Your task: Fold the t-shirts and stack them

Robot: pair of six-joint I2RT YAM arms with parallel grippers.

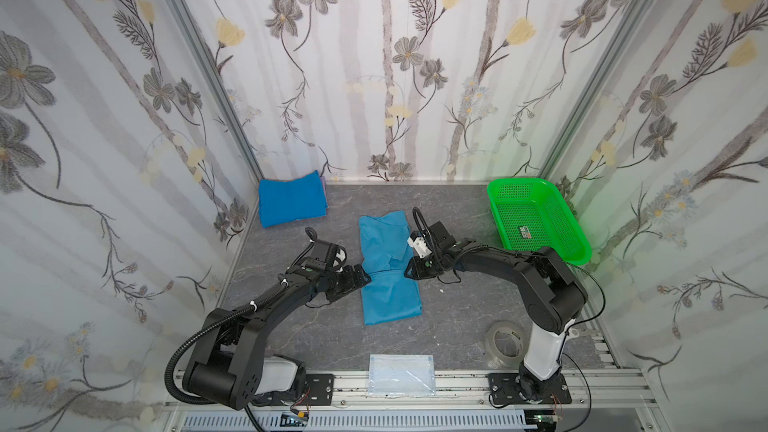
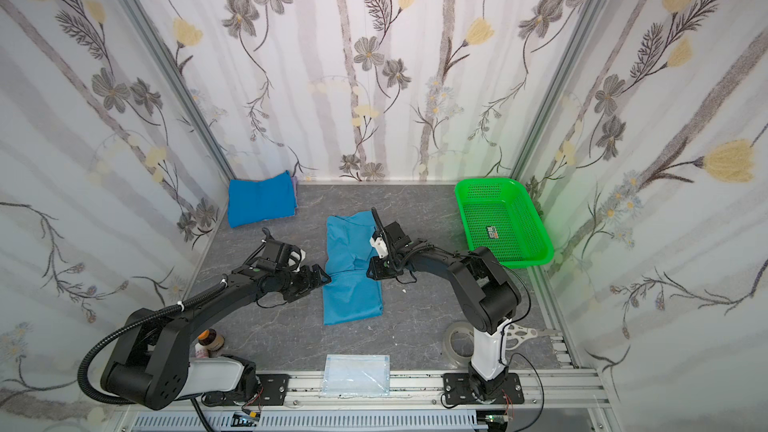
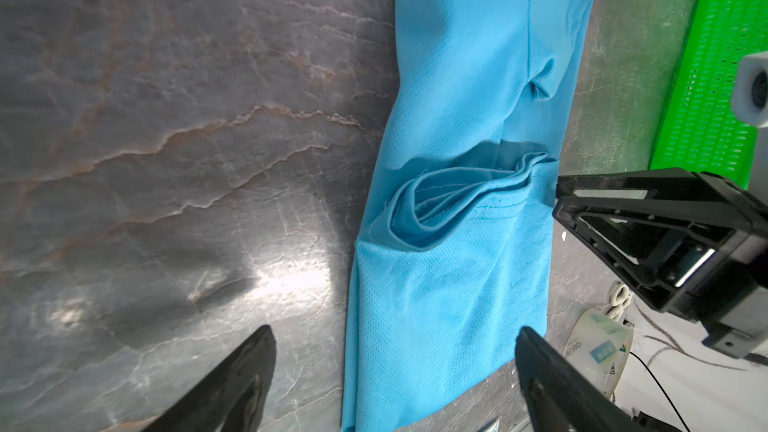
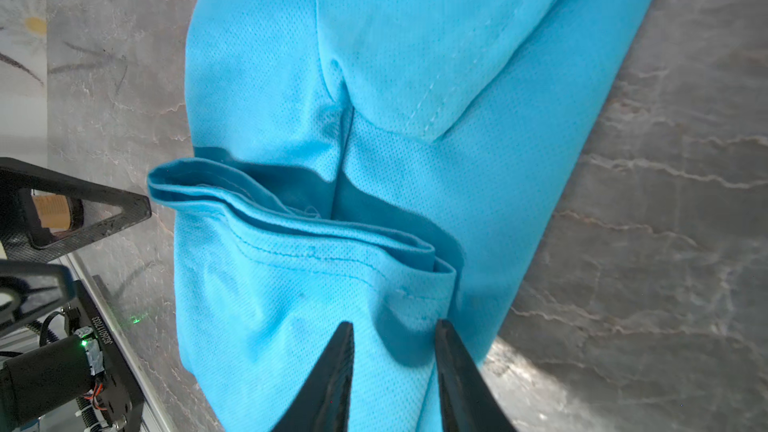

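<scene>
The lighter teal-blue t-shirt [image 1: 382, 243] [image 2: 347, 238] lies mid-table as a long narrow strip, its near end doubled back to a bunched hem across the middle [image 3: 457, 197] [image 4: 291, 234]. My left gripper [image 1: 365, 278] [image 3: 395, 329] is wide open at the strip's left edge, nothing between its fingers. Opposite it, my right gripper [image 1: 409, 272] [image 4: 395, 323] hovers over the strip's right edge, jaws slightly apart, no cloth pinched. The deeper blue t-shirt [image 1: 291, 199] [image 2: 262, 199] rests folded in the back left corner.
A green perforated basket [image 1: 536, 209] [image 2: 498, 209] stands at the back right. A clear tape roll [image 1: 505, 342] [image 2: 457, 340] lies by the right arm's base. A pale blue mask packet [image 1: 401, 374] sits on the front rail. A small bottle [image 2: 210, 340] stands behind the left arm.
</scene>
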